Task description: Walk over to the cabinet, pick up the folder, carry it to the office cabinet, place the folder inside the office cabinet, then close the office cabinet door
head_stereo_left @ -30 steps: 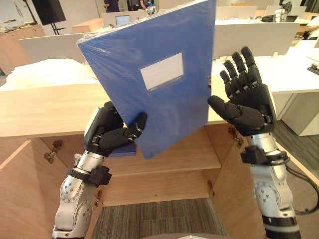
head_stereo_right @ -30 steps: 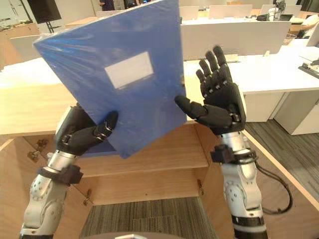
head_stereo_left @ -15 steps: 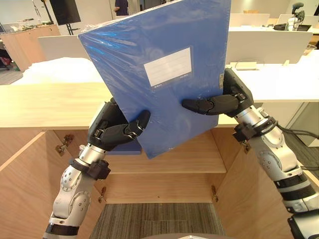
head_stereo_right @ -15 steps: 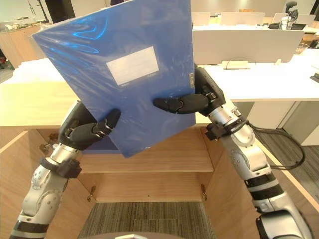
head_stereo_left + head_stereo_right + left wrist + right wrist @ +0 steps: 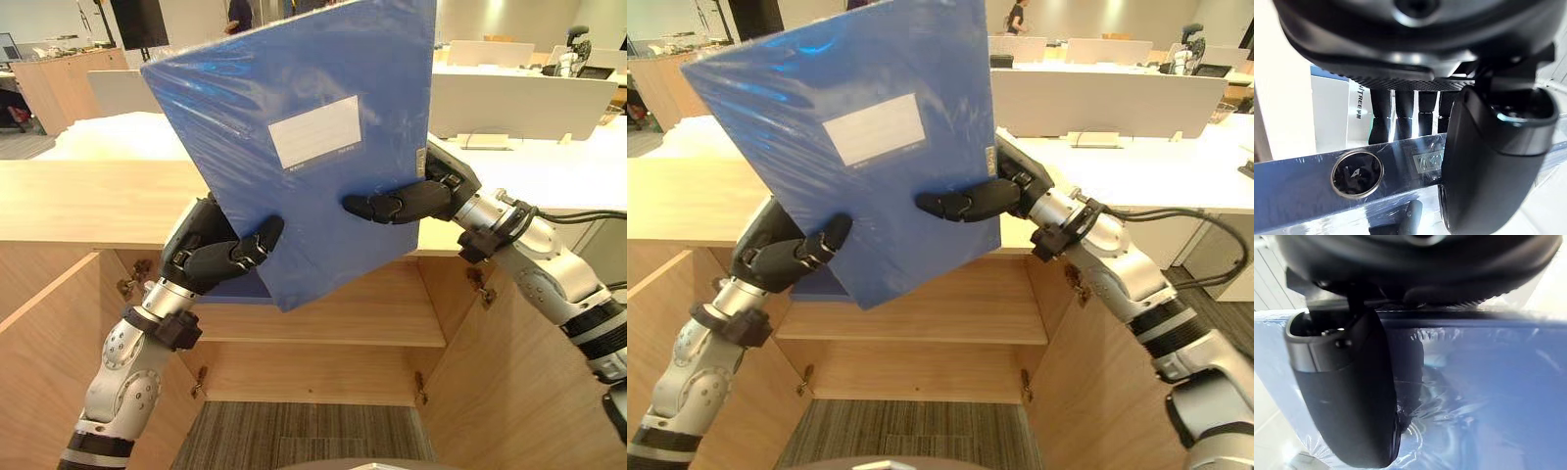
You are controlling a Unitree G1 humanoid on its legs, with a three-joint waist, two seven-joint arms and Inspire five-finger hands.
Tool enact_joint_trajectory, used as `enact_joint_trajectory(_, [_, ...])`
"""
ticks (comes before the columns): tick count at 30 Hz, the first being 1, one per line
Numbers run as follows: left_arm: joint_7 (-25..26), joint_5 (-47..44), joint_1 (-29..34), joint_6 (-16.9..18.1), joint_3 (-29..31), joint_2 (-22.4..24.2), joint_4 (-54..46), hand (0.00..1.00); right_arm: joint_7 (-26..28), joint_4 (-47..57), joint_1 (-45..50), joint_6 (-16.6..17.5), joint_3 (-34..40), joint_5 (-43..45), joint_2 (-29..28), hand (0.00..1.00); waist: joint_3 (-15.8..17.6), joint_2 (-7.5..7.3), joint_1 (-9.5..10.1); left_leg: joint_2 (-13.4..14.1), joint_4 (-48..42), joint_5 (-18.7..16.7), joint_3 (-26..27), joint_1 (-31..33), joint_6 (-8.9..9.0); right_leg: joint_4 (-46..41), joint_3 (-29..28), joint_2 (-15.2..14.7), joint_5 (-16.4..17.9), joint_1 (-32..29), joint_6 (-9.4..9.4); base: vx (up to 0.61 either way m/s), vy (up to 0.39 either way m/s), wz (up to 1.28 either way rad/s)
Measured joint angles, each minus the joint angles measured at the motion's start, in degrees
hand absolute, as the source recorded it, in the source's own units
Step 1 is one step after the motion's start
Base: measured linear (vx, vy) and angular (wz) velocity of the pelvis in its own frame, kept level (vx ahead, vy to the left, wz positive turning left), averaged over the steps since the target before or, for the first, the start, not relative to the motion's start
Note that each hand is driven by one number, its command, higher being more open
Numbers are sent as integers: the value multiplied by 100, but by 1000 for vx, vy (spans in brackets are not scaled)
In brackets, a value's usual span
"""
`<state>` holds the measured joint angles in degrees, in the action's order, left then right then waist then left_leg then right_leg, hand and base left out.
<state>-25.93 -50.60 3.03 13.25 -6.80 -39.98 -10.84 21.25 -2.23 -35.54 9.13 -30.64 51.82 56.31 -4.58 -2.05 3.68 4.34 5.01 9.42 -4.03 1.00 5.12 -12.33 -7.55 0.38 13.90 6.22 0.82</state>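
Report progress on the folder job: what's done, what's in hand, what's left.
Done: the blue folder is picked up and has reached the open office cabinet. In hand: the left hand and right hand both grip it, tilted, in the air in front of the cabinet. Left: set it inside on the shelf, then shut the doors, which stand open.

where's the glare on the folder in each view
Left eye view: pale sheen streaks the folder across its upper left wrap. Right wrist view: bright crinkled highlights on the wrap beside the right hand. Left wrist view: a light streak on the folder's spine, by the left hand.
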Motion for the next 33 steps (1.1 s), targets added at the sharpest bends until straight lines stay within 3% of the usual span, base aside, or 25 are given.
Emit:
enact_joint_trajectory(3, [-57, 5, 93, -32, -852, -512, 280, 100, 5, 251, 0, -67, -406, -158, 640, 0, -28, -39, 28, -15, 24, -5, 9, 11, 5, 9, 8, -26, 1, 0, 1, 0, 0, 0])
enact_joint_trajectory(7, [-765, 1103, 378, -366, -1846, -793, 654, 100, 155, 1352, 22, -169, -536, -1592, 803, 0, -30, -41, -109, -22, 27, -15, 34, 40, -2, 26, -5, -37, 1, -25, 3, 0, 0, -2])
enact_joint_trajectory(8, [-976, 1358, 586, -585, -2177, -683, 912, 100, 257, 2000, 28, -106, -518, -2190, 804, 0, -31, -39, -145, -24, 28, -26, 46, 37, 1, 40, -25, -34, 1, -27, 3, 0, 0, -4])
enact_joint_trajectory(10, [-1092, 1546, 767, -657, -2217, -417, 1133, 100, 298, 2435, 87, 14, -503, -2509, 722, 0, -28, -56, -151, -24, 28, -30, 39, 41, 5, 58, -26, -23, 1, -30, 3, -3, -3, 3])
enact_joint_trajectory(12, [-1162, 1746, 868, -704, -2196, 173, 1632, 100, 337, 2734, 279, 268, -351, -2959, 460, 0, -55, -99, -93, -25, 28, -28, -19, 77, 5, 82, 14, -14, 2, -35, 2, -24, -14, 15])
enact_joint_trajectory(16, [-996, 1704, 857, -698, -1434, 1506, 2846, 100, 248, 2777, 855, 531, 380, -3560, -256, 0, -57, -106, -33, -25, 31, 8, -144, 238, -34, 105, 113, -7, -1, -143, -2, -58, -11, 13])
enact_joint_trajectory(18, [-811, 1738, 804, -664, -1236, 1847, 3494, 100, 160, 2726, 1193, 549, 488, -3982, -543, 0, -49, -97, -29, -28, 31, 11, -143, 246, -36, 112, 110, -10, -2, -147, -2, -21, -4, 0])
enact_joint_trajectory(24, [-36, 2830, 609, -619, -743, 2246, 5835, 100, 119, 1519, 1741, 408, -75, -4983, -1291, 0, 147, -167, -76, 19, 22, 27, -112, 263, -18, 110, 57, 49, -23, -192, -23, -17, -26, -5])
enact_joint_trajectory(27, [525, 3826, 607, -625, -17, 2330, 6833, 100, 100, 299, 1750, 194, -713, -5726, -1738, 0, 293, -191, -50, 59, -1, 31, -114, 261, -11, 112, 55, 66, -42, -189, -51, -5, -26, -1])
enact_joint_trajectory(30, [1195, 4742, 592, -591, 792, 2574, 7049, 100, 80, -1129, 1784, 57, -1048, -6448, -2327, 0, 454, -79, 22, 56, 0, 29, -125, 186, -5, 137, 73, 54, -48, -98, -57, -38, -17, 2])
enact_joint_trajectory(33, [1771, 5473, 577, -600, 1198, 2694, 7131, 100, 23, -2198, 1835, -76, -1083, -6711, -2744, 0, 574, 81, 58, 53, 1, 32, -136, 186, -1, 134, 83, 53, -50, -97, -53, -65, -7, 1])
